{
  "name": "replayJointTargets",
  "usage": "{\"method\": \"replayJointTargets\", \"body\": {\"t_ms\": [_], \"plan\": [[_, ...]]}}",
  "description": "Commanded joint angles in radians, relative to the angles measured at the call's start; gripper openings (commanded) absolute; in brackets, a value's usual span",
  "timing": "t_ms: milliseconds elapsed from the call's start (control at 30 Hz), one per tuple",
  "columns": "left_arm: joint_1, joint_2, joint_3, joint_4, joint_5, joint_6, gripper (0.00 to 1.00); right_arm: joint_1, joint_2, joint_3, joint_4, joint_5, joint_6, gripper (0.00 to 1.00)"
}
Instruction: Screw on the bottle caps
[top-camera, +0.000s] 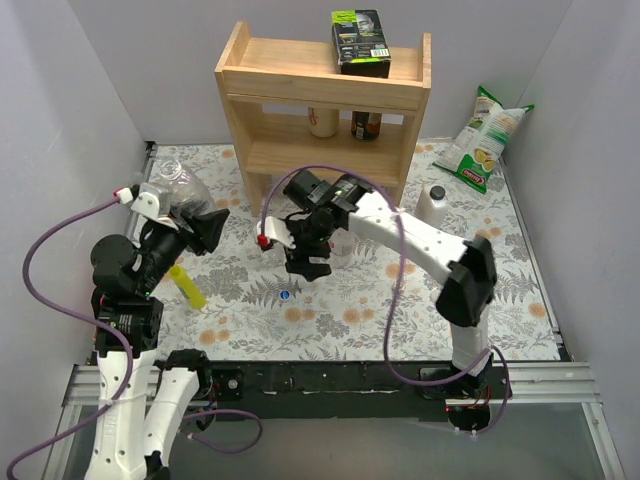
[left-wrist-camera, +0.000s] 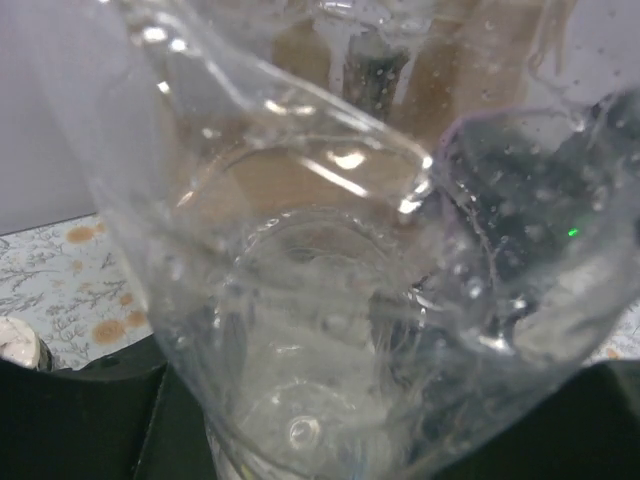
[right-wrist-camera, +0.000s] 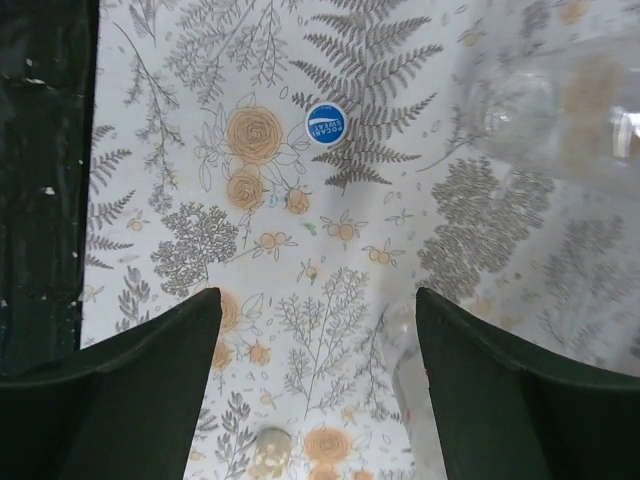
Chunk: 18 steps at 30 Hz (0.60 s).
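Observation:
My left gripper (top-camera: 188, 208) is shut on a crumpled clear bottle (top-camera: 172, 185) and holds it up at the left. In the left wrist view the bottle (left-wrist-camera: 330, 300) fills the frame and hides the fingertips. My right gripper (top-camera: 305, 262) hangs open and empty over the mat; in its wrist view the gripper (right-wrist-camera: 315, 300) shows bare mat between its fingers (right-wrist-camera: 150, 380). A blue cap (top-camera: 285, 295) lies on the mat just ahead of it (right-wrist-camera: 325, 125). A pale cap (right-wrist-camera: 270, 450) lies near the frame's bottom edge. A clear bottle (top-camera: 341, 243) stands beside the right finger (right-wrist-camera: 425, 400). Another clear bottle (right-wrist-camera: 540, 110) is at the top right.
A wooden shelf (top-camera: 325, 95) with two jars stands at the back, with a black box (top-camera: 360, 42) on top. An opaque white bottle (top-camera: 432, 205) and a chips bag (top-camera: 485, 140) are at the right. A yellow stick-like object (top-camera: 188, 287) lies near the left arm.

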Motion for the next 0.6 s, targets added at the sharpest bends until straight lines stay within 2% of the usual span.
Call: {"method": "replayJointTargets", "body": {"t_ms": [0,67,100,167,367,567], "plan": [[0.127,0.012,0.049,-0.038,0.112,-0.076,0.0,0.024,0.084,0.031,0.044,-0.037,-0.109,0.85],[0.174,0.009,0.041,-0.019,0.113,-0.091,0.0,0.038,0.085,-0.027,0.146,-0.031,-0.147,0.79],[0.184,0.003,0.035,-0.009,0.118,-0.097,0.0,0.042,0.079,-0.107,0.186,-0.029,-0.155,0.79],[0.213,0.001,0.024,0.011,0.144,-0.099,0.0,0.055,0.068,-0.165,0.277,-0.047,-0.184,0.77],[0.265,0.01,0.014,0.021,0.184,-0.113,0.01,0.078,0.114,-0.255,0.306,-0.073,-0.194,0.65],[0.279,0.024,-0.008,0.036,0.212,-0.117,0.02,0.084,0.157,-0.275,0.392,-0.038,-0.128,0.63]]}}
